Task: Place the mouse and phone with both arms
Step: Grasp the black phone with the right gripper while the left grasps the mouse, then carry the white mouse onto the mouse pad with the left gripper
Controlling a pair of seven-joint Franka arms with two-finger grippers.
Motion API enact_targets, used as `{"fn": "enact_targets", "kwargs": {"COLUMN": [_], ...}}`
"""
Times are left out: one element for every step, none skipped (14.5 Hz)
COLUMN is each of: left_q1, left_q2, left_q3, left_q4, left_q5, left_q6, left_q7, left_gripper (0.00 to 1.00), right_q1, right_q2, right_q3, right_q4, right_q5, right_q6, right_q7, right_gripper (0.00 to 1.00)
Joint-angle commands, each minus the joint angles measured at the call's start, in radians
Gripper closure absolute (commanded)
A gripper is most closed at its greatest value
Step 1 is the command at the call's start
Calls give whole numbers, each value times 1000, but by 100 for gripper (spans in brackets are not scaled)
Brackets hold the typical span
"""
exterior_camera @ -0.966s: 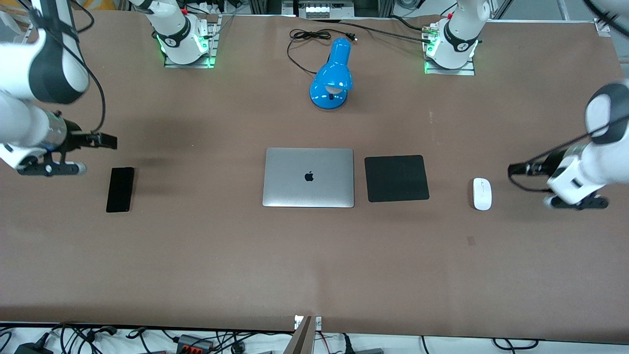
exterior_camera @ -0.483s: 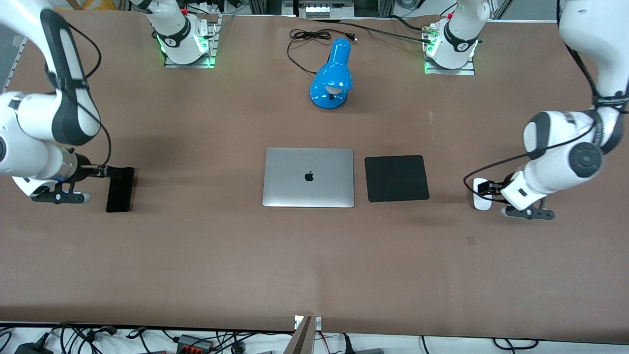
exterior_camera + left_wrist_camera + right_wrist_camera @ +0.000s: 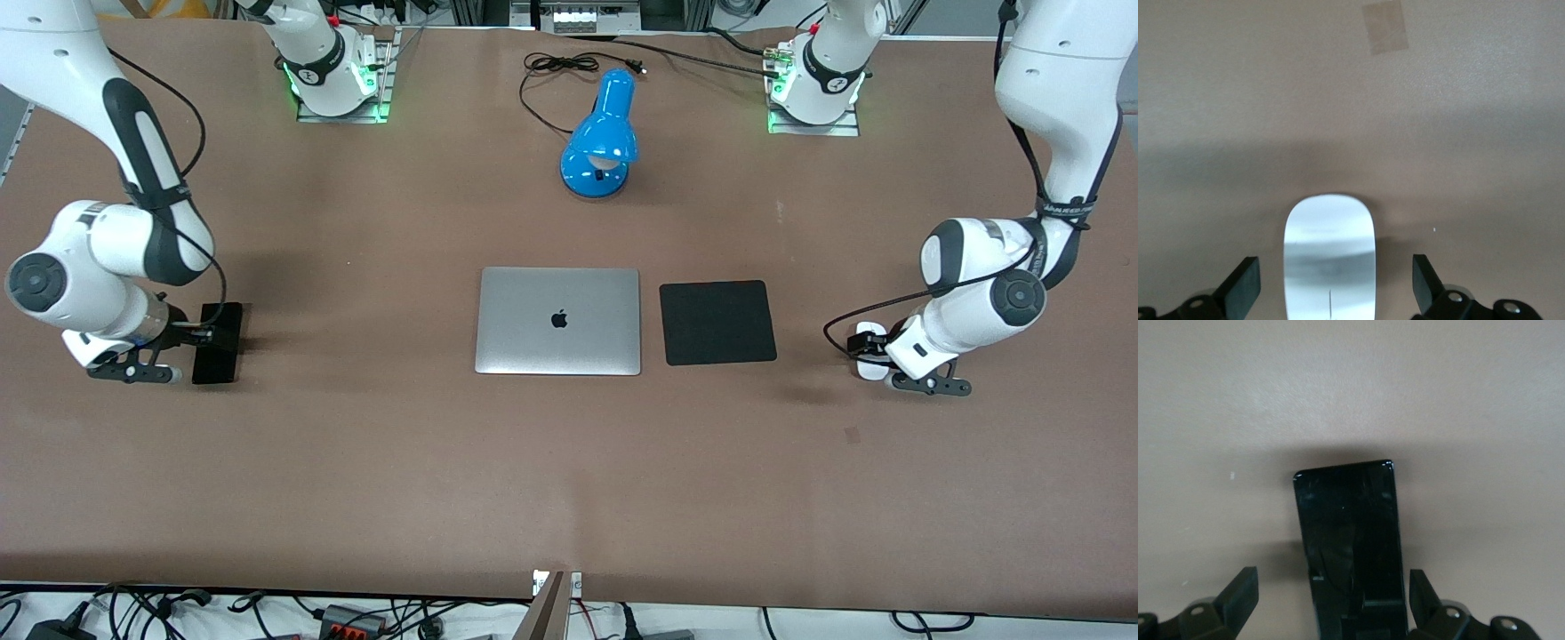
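Note:
The black phone [image 3: 222, 360] lies flat toward the right arm's end of the table. My right gripper [image 3: 209, 336] is low over it and open, with one finger on each side of the phone [image 3: 1348, 533] in the right wrist view. The white mouse [image 3: 868, 372] lies toward the left arm's end, mostly hidden under my left gripper [image 3: 867, 345]. In the left wrist view the mouse [image 3: 1329, 257] sits between the open fingers [image 3: 1241, 288], with a gap on both sides.
A closed silver laptop [image 3: 558, 320] and a square black mouse pad [image 3: 717, 322] lie side by side at mid-table. A blue desk lamp [image 3: 602, 138] with its cord [image 3: 556, 67] stands near the bases. A small tape patch [image 3: 852, 435] marks the mat.
Both arms have swung in and come down: the right gripper from beside the phone onto it, the left gripper from beside the mouse onto it. Phone and mouse have not moved.

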Motion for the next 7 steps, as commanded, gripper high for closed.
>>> {"fn": "enact_targets", "kwargs": {"left_q1": [9,9,9,9,9,9,9], "left_q2": [3,0,5,6,5,5,5], "left_q3": [-5,-5,-7,-5,-5,-5,-5], "left_q4": [-19,-25,-38,-42,-44,-42,-42], "left_q5": [22,22,22,22,22,22,22], "left_q6": [42,41,42,42,42,42,41], "left_q7": [19,19,19,19,19,19,19], "left_gripper": [2,17,22,22,23,31,50], "right_q1": [-40,-53,-57,-57,-57,-57,-57], "right_q2": [1,18,25,30,30,30,30], "right_q3": [11,12,12,14,12,12,12], "right_q4": [-81,-79,-78,-75,-72,-67,-56], "right_q5": [-19,-19,-19,-17,-17,-17,-19], "right_q6": [119,121,121,121,116,98,68], "right_q7": [-16,-17,-16,-17,-20,-22,-25], "right_gripper": [0,0,0,0,0,0,0]}}
